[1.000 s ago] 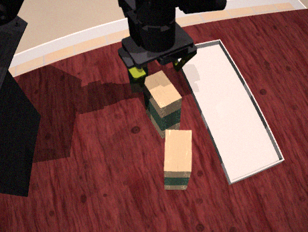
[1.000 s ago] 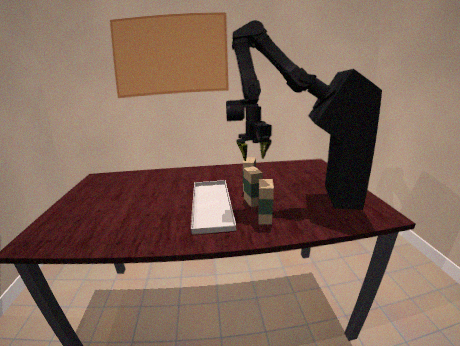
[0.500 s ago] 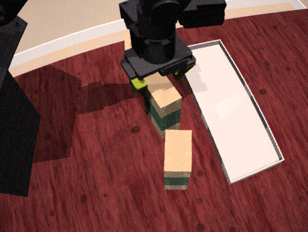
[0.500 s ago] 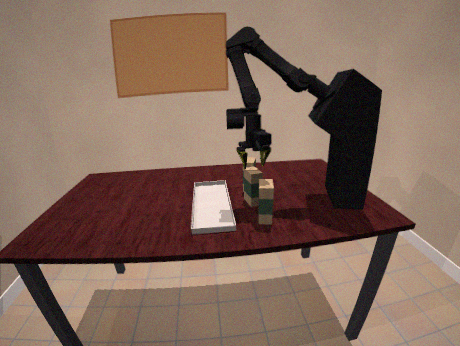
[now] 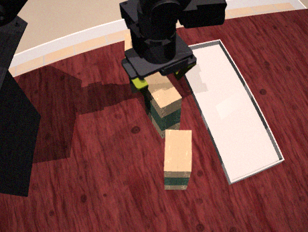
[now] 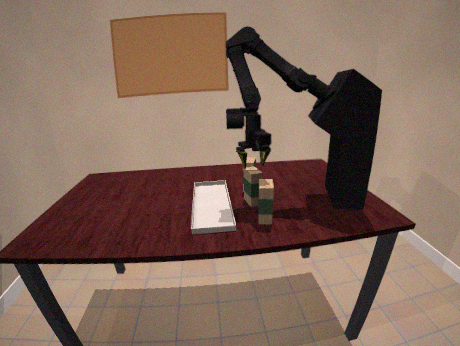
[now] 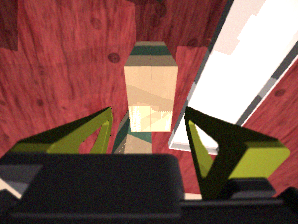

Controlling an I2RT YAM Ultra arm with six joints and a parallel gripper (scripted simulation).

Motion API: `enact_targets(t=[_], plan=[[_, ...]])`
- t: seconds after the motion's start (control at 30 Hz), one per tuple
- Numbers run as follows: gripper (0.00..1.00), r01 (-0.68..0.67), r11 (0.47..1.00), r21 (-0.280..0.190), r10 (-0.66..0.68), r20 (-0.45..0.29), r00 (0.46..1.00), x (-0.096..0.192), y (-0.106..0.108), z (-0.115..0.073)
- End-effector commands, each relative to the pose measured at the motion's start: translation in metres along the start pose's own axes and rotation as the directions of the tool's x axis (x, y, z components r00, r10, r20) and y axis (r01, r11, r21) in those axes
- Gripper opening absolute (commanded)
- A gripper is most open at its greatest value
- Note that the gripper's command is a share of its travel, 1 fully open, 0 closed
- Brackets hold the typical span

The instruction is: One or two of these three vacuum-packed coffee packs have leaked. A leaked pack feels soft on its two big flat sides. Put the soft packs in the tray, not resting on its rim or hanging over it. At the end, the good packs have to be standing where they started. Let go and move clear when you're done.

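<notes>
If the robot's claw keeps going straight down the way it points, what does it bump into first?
Probably the top of the tan coffee pack with a green band farthest back in the row. The open black gripper with yellow-green fingers hangs around its top, though the depth is hard to judge.

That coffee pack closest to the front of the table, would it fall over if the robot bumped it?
Probably, yes. The front pack stands tall on a small base, so a sideways push near its top would likely tip it. Its boxy shape with flat sides means it shouldn't roll. Whether it is firm or soft can't be told by looking; the open fingers hold nothing.
</notes>
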State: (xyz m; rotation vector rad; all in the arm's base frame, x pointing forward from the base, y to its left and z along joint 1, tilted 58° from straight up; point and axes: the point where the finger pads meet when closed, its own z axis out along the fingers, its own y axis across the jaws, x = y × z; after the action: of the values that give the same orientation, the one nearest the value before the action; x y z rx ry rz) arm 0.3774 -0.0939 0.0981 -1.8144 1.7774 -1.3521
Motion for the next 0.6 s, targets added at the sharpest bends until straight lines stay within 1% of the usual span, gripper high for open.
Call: enact_targets(t=[0.0,0.47,0.57], plan=[[0.76,0.001,0.999,0.039,-0.001,0.009,1.0,0.0002,-0.0165,-0.0028],[0.76,0.001,0.999,0.039,-0.001,0.009,1.0,0.0,-0.0164,-0.0028],[0.76,0.006,1.0,0.024,-0.007,0.018,1.0,-0.0043,-0.0134,-0.0019]])
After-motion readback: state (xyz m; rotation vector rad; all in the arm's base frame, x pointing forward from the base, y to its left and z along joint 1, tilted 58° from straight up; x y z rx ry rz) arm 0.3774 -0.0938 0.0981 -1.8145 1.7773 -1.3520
